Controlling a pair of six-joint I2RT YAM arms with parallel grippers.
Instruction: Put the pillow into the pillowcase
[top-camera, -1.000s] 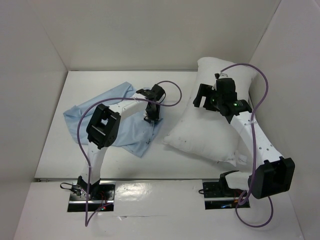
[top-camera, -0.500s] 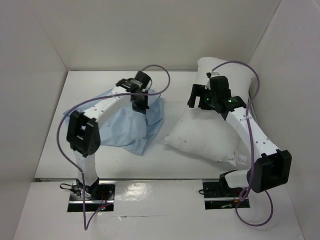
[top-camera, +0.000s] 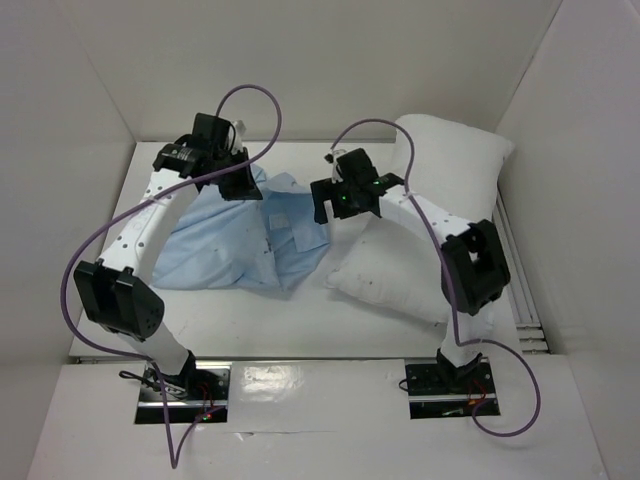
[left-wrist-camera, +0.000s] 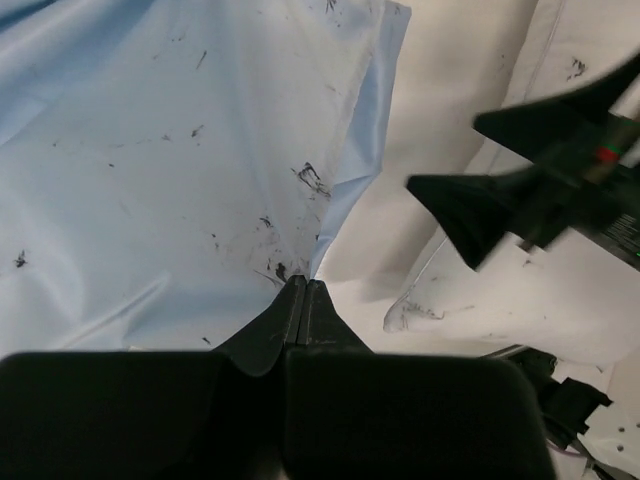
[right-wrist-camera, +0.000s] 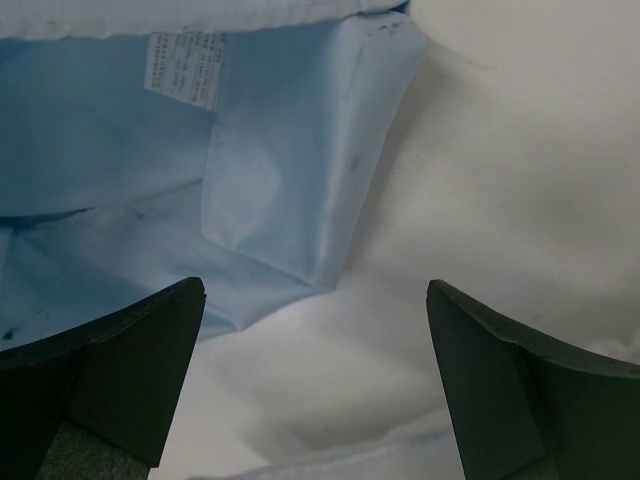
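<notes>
Overhead, the thin, wrinkled light blue fabric pillowcase (top-camera: 225, 250) lay spread across the left half of the white bench (top-camera: 300, 325), and the plump rectangular white fabric pillow (top-camera: 425, 230) lay on the right, its far end leaning towards the right wall. The left fingers (top-camera: 242, 188) were at the pillowcase's far edge, pressed together on the cloth. The right fingers (top-camera: 321, 208) hung spread apart over the gap between the pillowcase's right edge and the pillow's left side.

From the left wrist, the left fingers (left-wrist-camera: 303, 312) were shut tight, pinching a hem of the speckled pillowcase (left-wrist-camera: 150, 170), which rose to their tips. The pillow (left-wrist-camera: 450, 70) lay to the right, with the right fingers (left-wrist-camera: 480, 215) dark and open above it.

From the right wrist, the right fingers (right-wrist-camera: 120, 370) stood wide apart, holding nothing. Below them a folded corner of the pillowcase (right-wrist-camera: 290, 160), with a small white printed label (right-wrist-camera: 185, 65), rested on the bench near the pillow (right-wrist-camera: 520, 150).
</notes>
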